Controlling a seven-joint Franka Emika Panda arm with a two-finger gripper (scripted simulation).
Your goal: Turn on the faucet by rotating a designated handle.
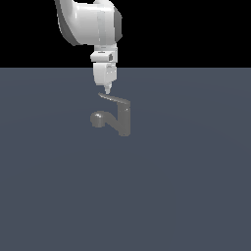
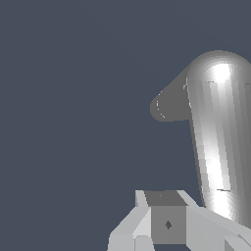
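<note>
So the small dull grey metal faucet [image 1: 119,116] sits a bit above centre of the exterior view, and its thin flat grey lever handle [image 1: 112,98] sticks out toward that view's left. The white robot gripper [image 1: 107,90] comes down from the top of the frame, tip right at the lever's end; can't tell if it's touching, or if the fingers are apart or together. Looks like the turning is yet to come. Plain slate-blue floor [image 1: 196,196], black backdrop [image 1: 196,29].
</note>
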